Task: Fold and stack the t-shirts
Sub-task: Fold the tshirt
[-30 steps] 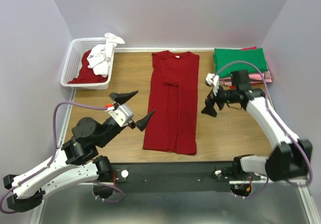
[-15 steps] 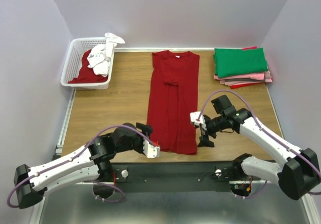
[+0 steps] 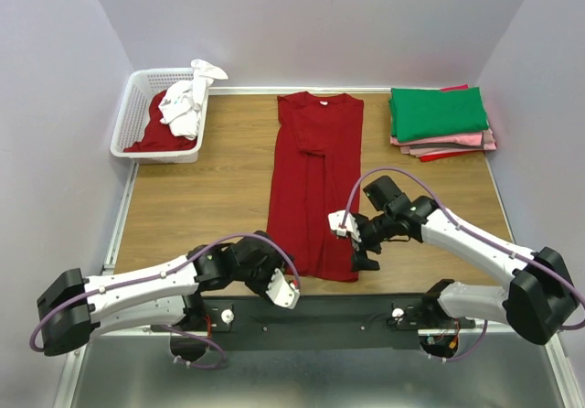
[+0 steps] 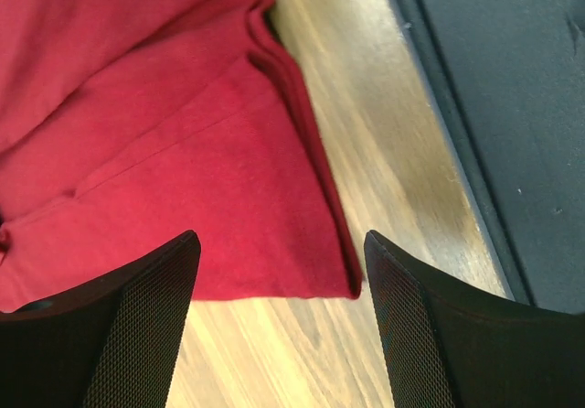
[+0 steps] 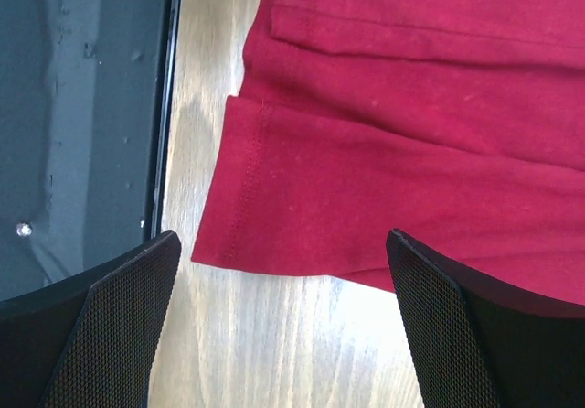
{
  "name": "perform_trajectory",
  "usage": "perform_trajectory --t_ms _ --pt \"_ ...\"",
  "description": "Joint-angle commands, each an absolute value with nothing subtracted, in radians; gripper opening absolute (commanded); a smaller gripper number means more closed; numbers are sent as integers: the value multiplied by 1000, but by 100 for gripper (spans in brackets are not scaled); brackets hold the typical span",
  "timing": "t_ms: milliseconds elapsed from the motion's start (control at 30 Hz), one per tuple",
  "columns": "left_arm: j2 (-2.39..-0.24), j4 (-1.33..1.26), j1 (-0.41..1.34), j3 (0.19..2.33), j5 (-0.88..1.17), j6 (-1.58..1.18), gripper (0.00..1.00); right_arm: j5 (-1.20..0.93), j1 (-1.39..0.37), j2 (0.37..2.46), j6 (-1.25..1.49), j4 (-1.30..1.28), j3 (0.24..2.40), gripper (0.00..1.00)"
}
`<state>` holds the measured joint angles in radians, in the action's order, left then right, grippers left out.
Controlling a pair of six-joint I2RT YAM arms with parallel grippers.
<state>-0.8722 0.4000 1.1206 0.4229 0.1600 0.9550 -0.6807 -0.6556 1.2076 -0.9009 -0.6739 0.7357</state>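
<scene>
A dark red t-shirt [image 3: 313, 179], folded into a long strip, lies flat on the wooden table with its neck at the far end. My left gripper [image 3: 279, 278] is open and empty, low over the shirt's near left corner. In the left wrist view that hem corner [image 4: 343, 284] lies between the open fingers [image 4: 119, 335]. My right gripper [image 3: 357, 249] is open and empty at the shirt's near right corner. The right wrist view shows that hem [image 5: 265, 234] between its fingers [image 5: 457, 335]. Folded shirts are stacked at the back right, green [image 3: 437, 112] on top of pink [image 3: 462, 140].
A white lattice basket [image 3: 128, 124] at the back left holds a white shirt [image 3: 183, 106] and a red one [image 3: 151, 135]. The black base strip [image 3: 311, 312] runs along the table's near edge, on the near side of both grippers. Walls close the back and sides.
My left gripper came down to the shirt's near left corner. My right gripper moved from beside the stack to the near right corner. Both stayed open.
</scene>
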Motion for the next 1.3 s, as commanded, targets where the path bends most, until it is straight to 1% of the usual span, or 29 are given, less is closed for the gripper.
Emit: perform_trajectory --t_ms 0,167,267,300,367,400,567,667,800,933,967,1067,1100,1133,1200,1267 --pt "-925 367 1132 393 175 1008 81 -670 -663 1164 -867 -644 756 100" --pt "-943 301 1132 359 101 1019 80 -675 -663 1129 -861 -637 729 100" --pt "-953 288 1131 359 71 1017 77 -673 -663 1123 -862 -630 716 100" --pt "-957 282 1129 359 61 1016 72 -672 -663 1124 -862 -630 716 100" --pt "-972 279 1124 362 52 1023 67 -672 -663 1121 -864 -630 718 100" --pt "-979 275 1123 365 46 1022 61 -672 -663 1120 -864 -632 718 100" --pt "-1008 270 1109 374 35 1028 57 -672 -672 1103 -885 -634 700 100" --pt "-1020 264 1104 380 26 1029 50 -644 -686 1100 -897 -634 686 100" --pt "-1031 252 1092 382 11 1031 43 -578 -706 1100 -908 -637 670 100" --pt "-1038 247 1083 385 9 1032 37 -571 -721 1100 -908 -638 660 100" --pt "-1042 247 1083 387 8 1031 35 -572 -732 1103 -908 -637 660 100" --pt "-1049 247 1085 391 9 1035 23 -568 -767 1124 -900 -637 660 100" --pt "-1049 245 1085 394 8 1032 9 -565 -775 1130 -899 -631 658 100" --pt "-1049 244 1085 397 9 1032 5 -557 -796 1146 -893 -630 660 100" --pt "-1055 244 1085 403 12 1028 0 -546 -811 1158 -881 -621 663 100" --pt "-1060 242 1083 408 21 1025 0 -537 -827 1173 -868 -614 669 100"
